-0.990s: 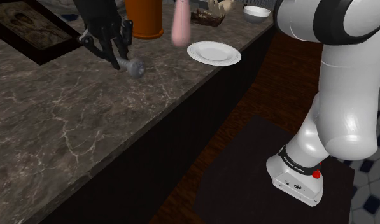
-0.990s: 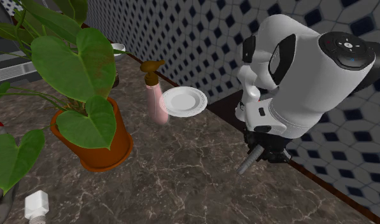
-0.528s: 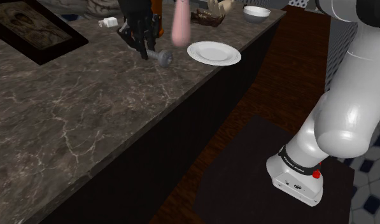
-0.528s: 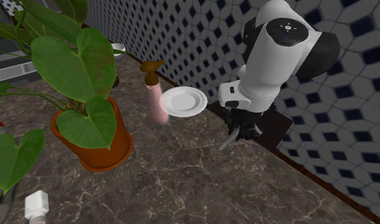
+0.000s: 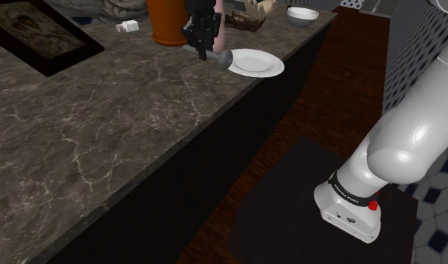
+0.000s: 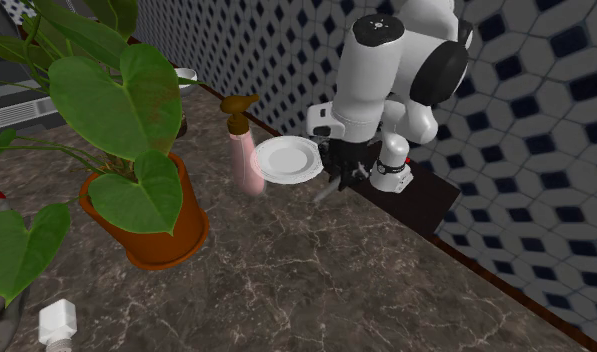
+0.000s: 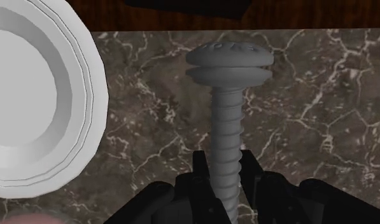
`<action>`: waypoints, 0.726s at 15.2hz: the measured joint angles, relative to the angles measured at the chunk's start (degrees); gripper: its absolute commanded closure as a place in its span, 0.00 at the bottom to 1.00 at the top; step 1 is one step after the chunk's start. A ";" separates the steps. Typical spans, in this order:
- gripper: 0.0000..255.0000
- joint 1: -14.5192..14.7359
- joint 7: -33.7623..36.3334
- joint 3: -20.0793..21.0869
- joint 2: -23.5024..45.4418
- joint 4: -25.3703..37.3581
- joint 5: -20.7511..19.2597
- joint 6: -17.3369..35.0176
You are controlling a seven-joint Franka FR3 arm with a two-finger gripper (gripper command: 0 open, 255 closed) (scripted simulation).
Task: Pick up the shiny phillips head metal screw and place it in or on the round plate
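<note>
Wrist view, gripper clasping grey screw, beside white plate

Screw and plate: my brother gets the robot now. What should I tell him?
Gripper: shut on the screw, clasping its threaded shaft, with the head pointing away from the hand.
Screw: over the counter, right beside the plate, not over it.
Plate: bare, near the counter's edge.
Done: the screw is picked up.
Left: move it over the plate, lower it, open the fingers.
</note>
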 measured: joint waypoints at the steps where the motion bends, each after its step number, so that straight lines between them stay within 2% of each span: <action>1: 1.00 -0.79 -1.53 -0.74 -0.60 -0.44 0.09 0.09; 11: 1.00 -7.53 -15.72 -8.39 -7.79 -9.94 0.63 4.17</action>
